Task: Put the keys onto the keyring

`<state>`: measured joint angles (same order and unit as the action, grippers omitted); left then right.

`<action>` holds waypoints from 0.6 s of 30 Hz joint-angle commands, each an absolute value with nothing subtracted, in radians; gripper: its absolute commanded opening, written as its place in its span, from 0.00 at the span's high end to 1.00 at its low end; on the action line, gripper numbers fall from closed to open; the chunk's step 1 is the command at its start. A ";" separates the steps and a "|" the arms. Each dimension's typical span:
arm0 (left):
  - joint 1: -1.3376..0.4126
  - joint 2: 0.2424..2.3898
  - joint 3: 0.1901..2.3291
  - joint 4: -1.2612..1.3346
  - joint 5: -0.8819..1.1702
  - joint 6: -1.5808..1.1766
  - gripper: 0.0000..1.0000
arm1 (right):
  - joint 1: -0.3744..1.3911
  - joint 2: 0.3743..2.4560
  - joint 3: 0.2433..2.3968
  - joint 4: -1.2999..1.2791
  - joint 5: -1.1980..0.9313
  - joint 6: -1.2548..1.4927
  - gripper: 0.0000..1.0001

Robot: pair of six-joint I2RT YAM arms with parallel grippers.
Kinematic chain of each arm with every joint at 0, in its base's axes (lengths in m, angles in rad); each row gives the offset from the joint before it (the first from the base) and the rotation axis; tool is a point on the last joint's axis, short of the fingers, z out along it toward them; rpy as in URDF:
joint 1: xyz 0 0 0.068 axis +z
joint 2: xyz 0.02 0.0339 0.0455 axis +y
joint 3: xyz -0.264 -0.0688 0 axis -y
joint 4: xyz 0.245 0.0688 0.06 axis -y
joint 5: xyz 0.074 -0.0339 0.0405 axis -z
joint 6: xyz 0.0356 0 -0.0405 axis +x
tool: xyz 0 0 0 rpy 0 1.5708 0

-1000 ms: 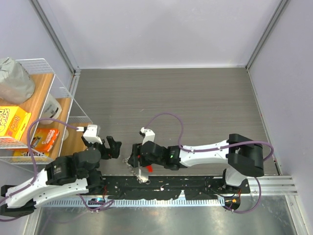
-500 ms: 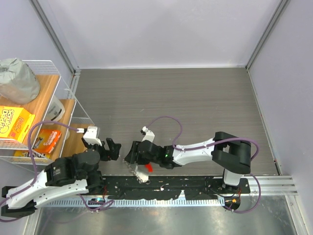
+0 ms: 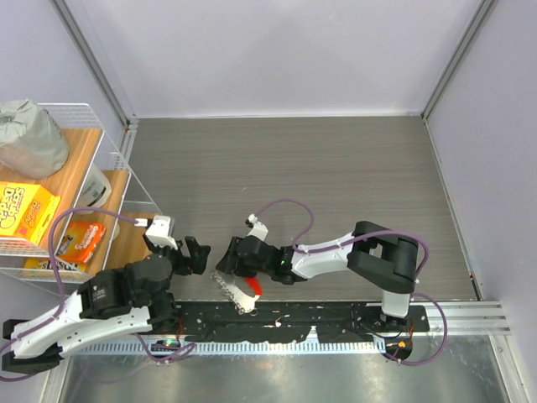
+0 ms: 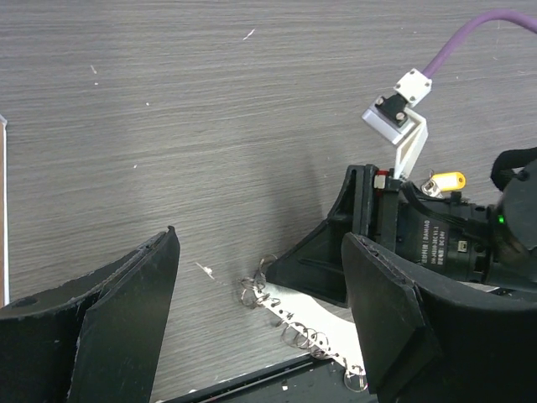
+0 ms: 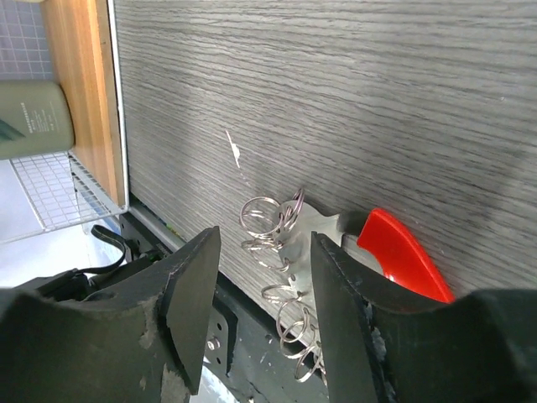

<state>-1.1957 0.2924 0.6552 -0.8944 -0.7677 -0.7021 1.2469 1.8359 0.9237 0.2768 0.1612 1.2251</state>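
The keyring [image 3: 242,293], a bunch of silvery rings on a pale metal plate with a curved red piece [image 3: 254,287], lies at the table's near edge. My right gripper [image 3: 228,262] is open just above it. In the right wrist view its jaws [image 5: 264,311] straddle the rings [image 5: 270,220], with the red piece [image 5: 403,260] to the right. My left gripper [image 3: 191,254] is open and empty to the left. In the left wrist view [image 4: 260,327] the rings [image 4: 281,302] lie between its fingers. A tiny yellow-headed key [image 4: 445,180] shows beside the right wrist.
A wire rack [image 3: 117,159] with wooden shelves stands at the left, holding yellow and orange boxes [image 3: 25,214] and a grey bag [image 3: 32,138]. A green bottle [image 5: 33,117] lies on it. The black rail [image 3: 285,319] runs along the near edge under the keyring.
My right arm has folded in and its gripper has shifted slightly left and lower over the keyring. The left gripper has barely moved.
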 commanded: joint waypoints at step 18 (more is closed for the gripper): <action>-1.195 0.307 0.647 -0.827 -0.773 -0.689 0.16 | 1.213 1.927 0.960 0.393 0.106 1.279 0.64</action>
<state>-1.1957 0.3050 0.6552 -0.8719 -0.7635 -0.6949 1.2198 1.9167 0.9306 0.3664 0.1040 1.2709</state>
